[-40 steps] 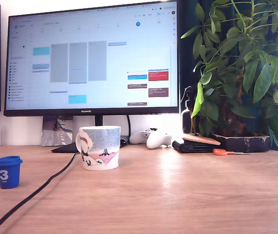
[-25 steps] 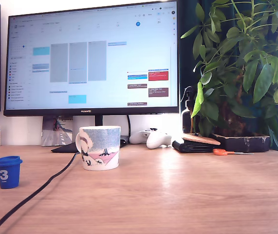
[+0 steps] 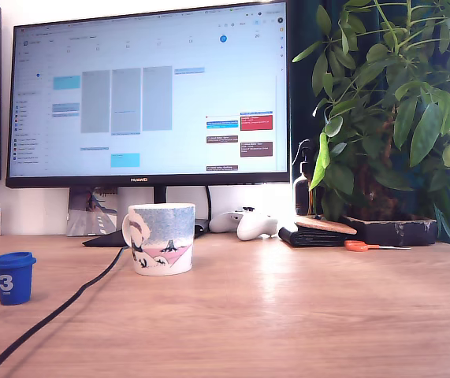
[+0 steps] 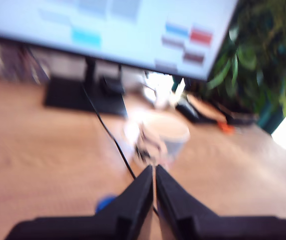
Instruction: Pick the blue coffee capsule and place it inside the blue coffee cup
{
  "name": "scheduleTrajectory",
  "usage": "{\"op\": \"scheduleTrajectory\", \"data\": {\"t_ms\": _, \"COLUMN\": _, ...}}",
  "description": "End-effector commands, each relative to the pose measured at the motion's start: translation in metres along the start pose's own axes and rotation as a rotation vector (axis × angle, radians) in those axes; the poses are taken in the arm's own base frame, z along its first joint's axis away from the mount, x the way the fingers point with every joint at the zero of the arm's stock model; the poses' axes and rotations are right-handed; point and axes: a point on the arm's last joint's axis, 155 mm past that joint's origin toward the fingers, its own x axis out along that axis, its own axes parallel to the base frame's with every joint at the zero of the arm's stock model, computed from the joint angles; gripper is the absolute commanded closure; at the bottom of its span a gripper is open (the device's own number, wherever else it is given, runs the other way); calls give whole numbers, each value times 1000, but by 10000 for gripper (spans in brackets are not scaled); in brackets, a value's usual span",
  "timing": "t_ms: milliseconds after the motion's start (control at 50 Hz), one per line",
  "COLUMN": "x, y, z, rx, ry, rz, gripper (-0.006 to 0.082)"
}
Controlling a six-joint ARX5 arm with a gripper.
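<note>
Wooden desk [image 3: 327, 315]: blue coffee capsule [image 3: 13, 277] outside blue coffee cup [image 3: 161, 238].

Wood-grain desk [image 3: 303, 315] with soft sheen; glossy ceramic blue coffee cup [image 3: 161, 238]; smooth plastic blue coffee capsule [image 3: 13, 278].

Wrist view motion-blurred — blue coffee capsule [image 4: 105, 203] partly behind end effector [image 4: 154, 172]

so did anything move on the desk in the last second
Nothing visibly changed. In the exterior view the capsule stands upright at the left, apart from the cup, and the cable runs between them as before. The pincer, shut and empty, shows only in the blurred wrist view.
</note>
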Motion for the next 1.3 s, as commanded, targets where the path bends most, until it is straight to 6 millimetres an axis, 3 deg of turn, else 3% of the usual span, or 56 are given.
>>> {"op": "scheduleTrajectory", "data": {"t_ms": 0, "x": 6, "y": 2, "z": -11, "rx": 8, "ry": 36, "rz": -4, "gripper": 266}}
{"op": "scheduleTrajectory", "data": {"t_ms": 60, "x": 11, "y": 3, "z": -16, "rx": 4, "ry": 61, "rz": 2, "gripper": 88}}
{"op": "scheduleTrajectory", "data": {"t_ms": 120, "x": 15, "y": 8, "z": -23, "rx": 20, "ry": 92, "rz": 22, "gripper": 28}}
{"op": "scheduleTrajectory", "data": {"t_ms": 340, "x": 32, "y": 21, "z": -49, "rx": 148, "ry": 205, "rz": 65, "gripper": 28}}
{"op": "scheduleTrajectory", "data": {"t_ms": 840, "x": 63, "y": 48, "z": -60, "rx": 197, "ry": 226, "rz": 133, "gripper": 28}}
{"op": "scheduleTrajectory", "data": {"t_ms": 1280, "x": 85, "y": 59, "z": -67, "rx": 215, "ry": 235, "rz": 131, "gripper": 31}}
